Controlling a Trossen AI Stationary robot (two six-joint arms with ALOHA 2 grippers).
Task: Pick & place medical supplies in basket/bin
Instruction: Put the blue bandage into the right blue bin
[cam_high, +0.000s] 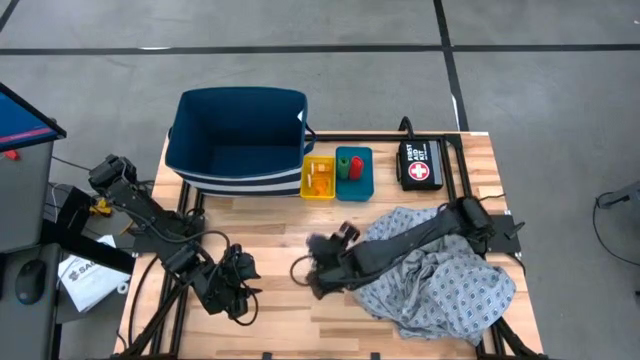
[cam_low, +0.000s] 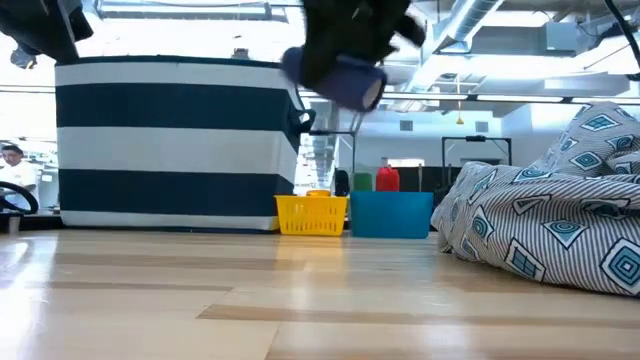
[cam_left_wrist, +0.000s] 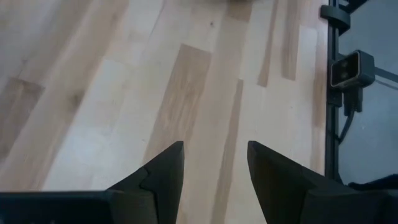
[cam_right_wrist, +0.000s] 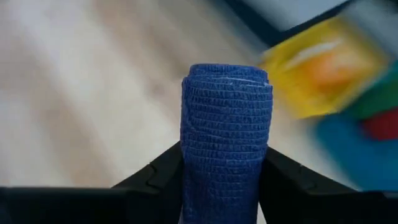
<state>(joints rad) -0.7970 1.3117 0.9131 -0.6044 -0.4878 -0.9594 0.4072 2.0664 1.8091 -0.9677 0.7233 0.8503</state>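
My right gripper (cam_right_wrist: 225, 149) is shut on a blue roll (cam_right_wrist: 227, 124) and hangs above the table's middle (cam_high: 318, 246), left of the grey-blue dotted gown cloth (cam_high: 440, 270). In the low view the blue roll (cam_low: 340, 80) is well above the tabletop. The navy striped basket (cam_high: 240, 140) stands at the far edge. Beside it sit the yellow tray (cam_high: 319, 178) with orange pill bottles and the teal tray (cam_high: 354, 172) with a green and a red roll. My left gripper (cam_left_wrist: 214, 149) is open over bare wood near the left near corner (cam_high: 235, 285). My right gripper pinches the blue roll between its two fingers, which press on opposite sides of the roll's wall (cam_right_wrist: 186, 162). The roll's free end (cam_right_wrist: 227, 71) sticks out beyond the fingertips. It is lifted clear of the table.
A black pouch with a red-and-white cross (cam_high: 420, 163) lies right of the teal tray. The gown cloth is heaped over the table's right near part (cam_low: 560, 220). Bare wood lies between the two grippers and in front of the trays.
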